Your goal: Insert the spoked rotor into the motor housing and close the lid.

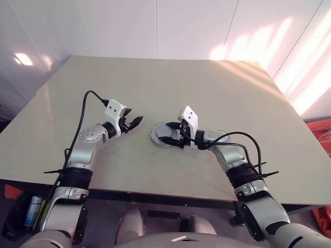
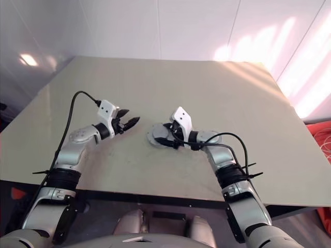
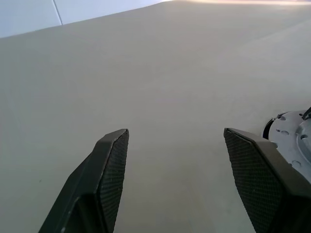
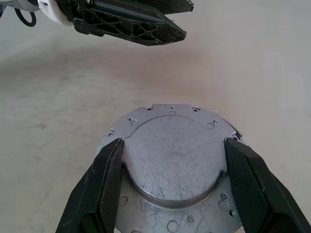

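The lid point(image 4: 174, 160) lies flat on the beige worktop point(image 1: 207, 88), about midway across and somewhat nearer its front edge than its back. It is a round, light grey metal disc whose outer face is up. A raised central panel covers most of it, round with two flat shoulders, its surface dull and crossed by fine scratches. Around that panel runs a lower flange dotted with small holes and screw points. A thin dark line shows under the flange at one side; whether the motor housing sits beneath cannot be told. No brand, label or writing can be read on the disc.

The right end effector point(image 4: 173, 184) reaches over the disc from the right, its two black fingers point(image 4: 109, 184) spread wide to either side of the raised panel, the textured pads at the panel's shoulders. Whether the pads press the metal or just stand beside it cannot be told.

The left end effector point(image 1: 135, 122) hovers above the worktop just left of the disc, apart from it, pointing toward it. Its jaws stand wide with nothing between them. In the left wrist view the edge of the disc point(image 3: 291, 141) peeks out beside one pad.

A white camera block sits on each wrist, and black cables run back along both arms.
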